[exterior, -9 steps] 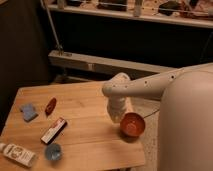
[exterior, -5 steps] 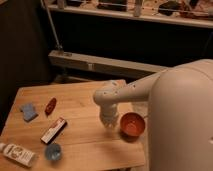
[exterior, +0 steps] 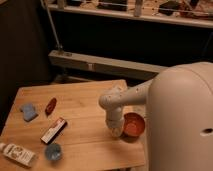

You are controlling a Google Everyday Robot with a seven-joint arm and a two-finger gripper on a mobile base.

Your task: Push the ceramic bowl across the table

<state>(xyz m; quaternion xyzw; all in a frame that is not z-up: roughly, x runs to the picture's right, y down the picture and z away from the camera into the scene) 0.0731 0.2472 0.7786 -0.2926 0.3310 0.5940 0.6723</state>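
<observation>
Versus 0.5 s ago: the arm's end sits lower and further right, now right up against the left side of the ceramic bowl [exterior: 134, 125]; earlier there was a small gap. The bowl is in about the same spot as before, near the right edge of the surface [exterior: 85, 102], toward the front. The other items have not moved.

The tool [exterior: 116, 131] points down at the surface, just left of the bowl. Whether it touches the bowl is unclear. Its state: cannot tell. The big pale robot body [exterior: 182, 125] fills the right of the view.

Left half of the surface:
- blue flat pad [exterior: 28, 111] near the left edge
- dark red elongated object [exterior: 50, 105] just right of the pad
- flat box [exterior: 53, 130], red, white and black, lying diagonally
- small blue cup [exterior: 53, 151] in front of the box, upright
- white bottle [exterior: 17, 154] lying at the front left corner

The box and the bottle carry print, but none of it is readable.
</observation>
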